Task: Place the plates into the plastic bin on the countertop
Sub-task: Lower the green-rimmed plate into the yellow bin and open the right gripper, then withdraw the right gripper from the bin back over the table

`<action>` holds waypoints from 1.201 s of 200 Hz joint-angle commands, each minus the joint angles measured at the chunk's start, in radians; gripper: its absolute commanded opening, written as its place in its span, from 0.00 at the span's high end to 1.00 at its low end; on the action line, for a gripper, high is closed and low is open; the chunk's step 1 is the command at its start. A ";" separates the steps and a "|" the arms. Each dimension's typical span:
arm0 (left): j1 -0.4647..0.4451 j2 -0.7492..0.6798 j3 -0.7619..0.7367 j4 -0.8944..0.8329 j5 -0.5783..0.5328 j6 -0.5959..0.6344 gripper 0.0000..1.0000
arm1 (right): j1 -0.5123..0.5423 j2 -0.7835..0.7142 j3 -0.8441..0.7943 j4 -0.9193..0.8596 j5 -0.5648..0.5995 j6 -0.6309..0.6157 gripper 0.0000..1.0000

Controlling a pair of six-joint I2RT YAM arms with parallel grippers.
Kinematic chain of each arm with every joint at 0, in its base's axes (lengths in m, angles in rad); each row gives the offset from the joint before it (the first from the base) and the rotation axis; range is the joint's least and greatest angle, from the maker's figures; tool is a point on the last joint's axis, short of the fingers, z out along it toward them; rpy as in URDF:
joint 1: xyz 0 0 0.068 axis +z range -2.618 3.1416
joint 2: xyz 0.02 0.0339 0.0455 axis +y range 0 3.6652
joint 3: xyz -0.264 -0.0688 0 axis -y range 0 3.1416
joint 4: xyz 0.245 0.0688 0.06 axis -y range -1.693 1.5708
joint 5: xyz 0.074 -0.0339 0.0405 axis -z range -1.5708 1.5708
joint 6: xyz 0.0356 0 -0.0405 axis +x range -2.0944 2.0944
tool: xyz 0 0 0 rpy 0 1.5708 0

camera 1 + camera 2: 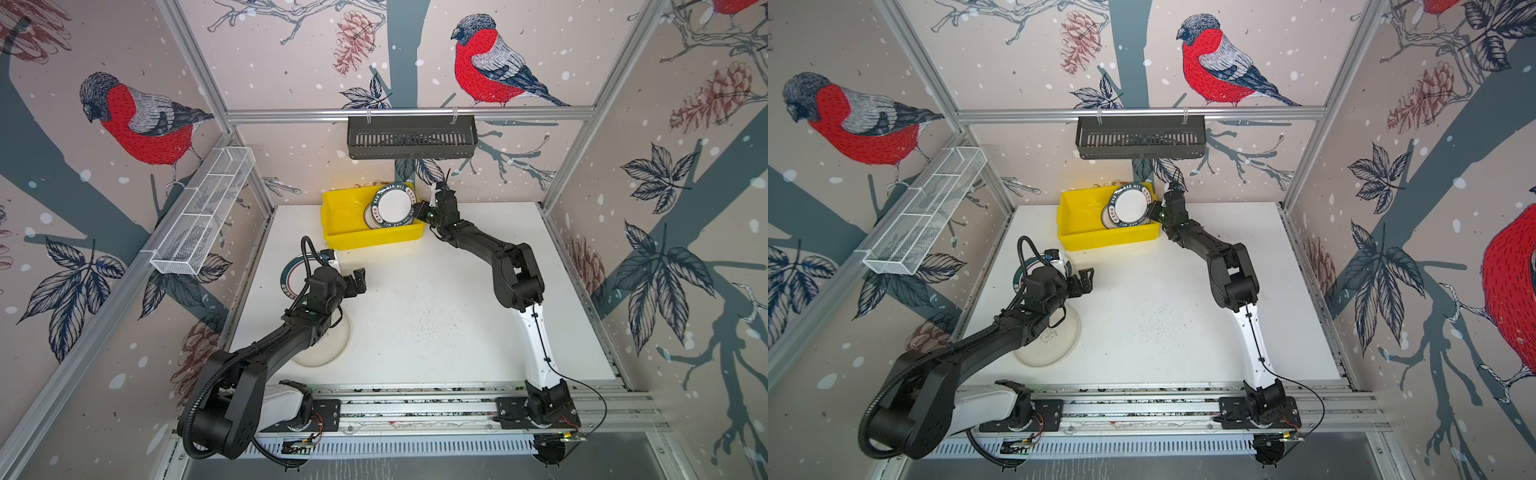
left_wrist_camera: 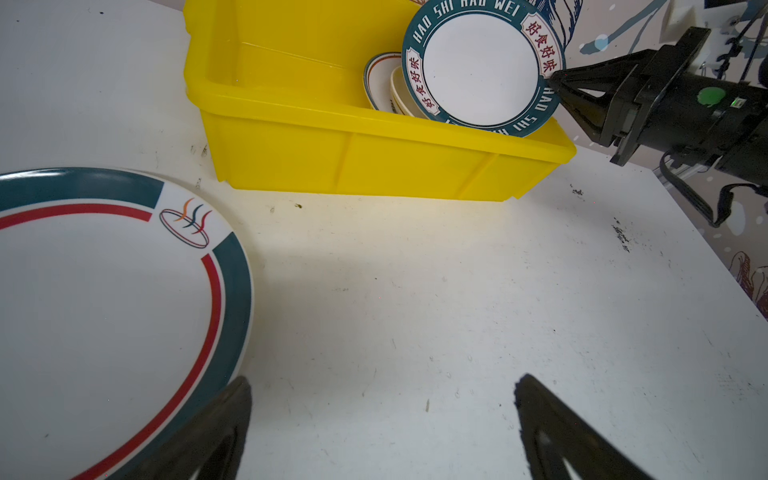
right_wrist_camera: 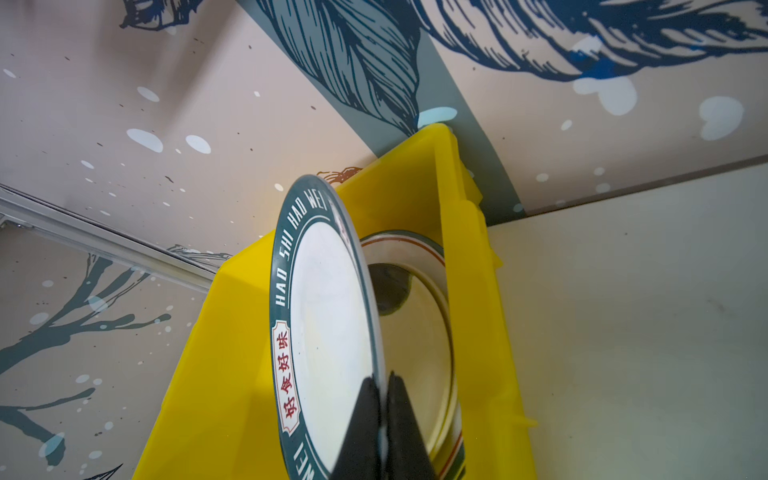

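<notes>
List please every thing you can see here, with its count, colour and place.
countertop: one, white, speckled.
bin: one, yellow, back of countertop.
lettered plate: one, green-rimmed, tilted, lower edge in bin.
lower plates: count unclear, in the bin.
striped plate: one, green and red, countertop, left side.
cream plate: one, countertop, near left.
basket: one, black, back rail.
mesh tray: one, white, left rail.
left gripper: open, empty.
right gripper: shut on lettered plate.

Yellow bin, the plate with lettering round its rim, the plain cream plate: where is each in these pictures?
yellow bin (image 1: 374, 240): in a top view, on its front wall.
lettered plate (image 1: 395, 204): in a top view, on its white centre.
cream plate (image 1: 1064, 347): in a top view, on its bare inner surface.
</notes>
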 commanded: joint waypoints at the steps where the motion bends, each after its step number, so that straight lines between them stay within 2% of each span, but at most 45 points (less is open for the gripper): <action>1: -0.001 0.000 0.001 0.055 -0.004 0.007 0.02 | 0.007 0.002 0.014 0.006 0.034 -0.031 0.76; 25: -0.001 -0.001 0.002 0.053 -0.003 0.007 0.02 | 0.009 -0.003 0.023 -0.016 0.035 -0.053 0.54; 39: -0.001 -0.001 0.003 0.054 0.000 0.007 0.02 | 0.013 -0.005 0.051 -0.078 0.065 -0.054 0.45; 60: -0.001 -0.006 0.002 0.052 0.001 0.004 0.02 | 0.015 -0.017 0.105 -0.164 0.056 -0.072 0.38; 97: -0.001 -0.011 -0.003 0.061 0.013 -0.004 0.02 | 0.031 -0.107 0.123 -0.314 0.180 -0.136 0.31; 151: -0.001 -0.009 -0.009 0.079 0.049 -0.050 0.02 | 0.085 -0.399 -0.169 -0.298 0.354 -0.141 0.28; 172: 0.000 -0.017 -0.034 0.125 0.074 -0.098 0.02 | 0.096 -0.524 -0.333 -0.256 0.373 -0.113 0.28; 193: 0.000 -0.030 -0.018 0.094 0.089 -0.104 0.02 | 0.112 -0.650 -0.481 -0.228 0.391 -0.113 0.28; 204: 0.000 -0.041 -0.013 0.077 0.083 -0.107 0.02 | 0.123 -0.712 -0.549 -0.230 0.415 -0.111 0.20; 240: -0.003 -0.054 -0.021 0.076 0.078 -0.126 0.02 | 0.158 -0.930 -0.727 -0.282 0.432 -0.102 0.14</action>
